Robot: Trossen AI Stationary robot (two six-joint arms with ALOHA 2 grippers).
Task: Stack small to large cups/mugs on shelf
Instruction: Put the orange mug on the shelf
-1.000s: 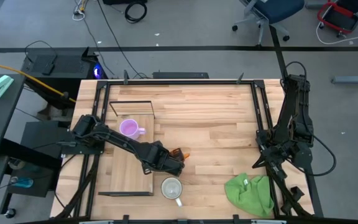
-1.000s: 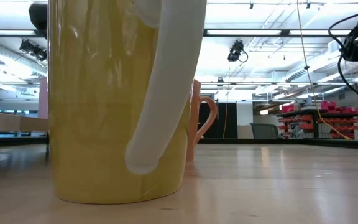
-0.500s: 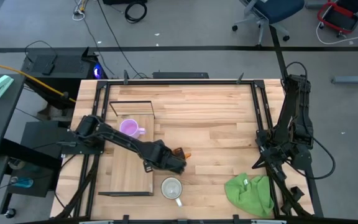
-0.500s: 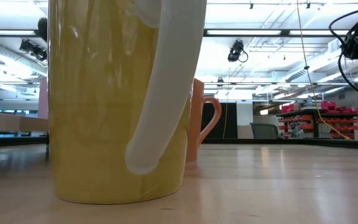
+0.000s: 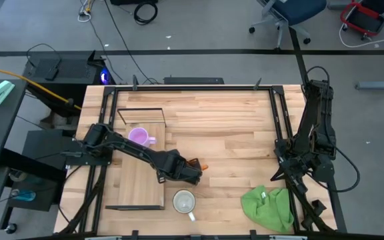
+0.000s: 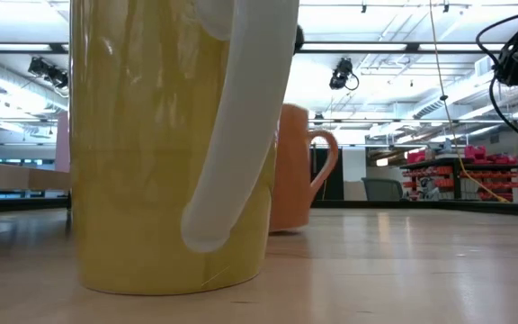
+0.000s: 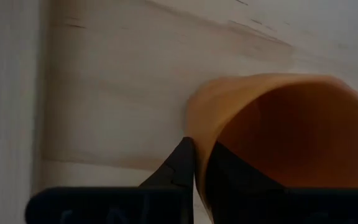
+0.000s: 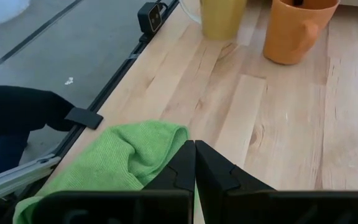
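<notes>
My left gripper (image 5: 193,169) is shut on the orange mug (image 5: 201,165) at the table's middle, just right of the shelf board (image 5: 137,180). The mug also shows upright in the low view (image 6: 293,171). The light purple mug (image 5: 139,138) stands on the board near its far wire frame (image 5: 141,109). The larger mug, white inside (image 5: 184,201) and yellowish outside (image 6: 169,144), stands on the table by the board's near end. My right gripper (image 8: 195,155) is shut and empty above the green cloth (image 8: 117,163) at the table's right. My left gripper holds the orange mug by its rim wall (image 7: 199,127), one finger (image 7: 180,167) outside and one finger (image 7: 232,171) inside. The fingers come slanting down from the table's left. The mug stays upright, its handle (image 6: 326,166) away from the fingers; whether its base touches the table I cannot tell.
The green cloth (image 5: 269,207) lies at the near right corner. Black frame rails (image 5: 280,113) run along the table's left and right sides. Bare tabletop (image 5: 232,127) lies between the shelf and the right arm.
My left gripper has moved a little toward the table's right edge with the orange mug, which stays upright and has come out from behind the larger mug in the low view.
</notes>
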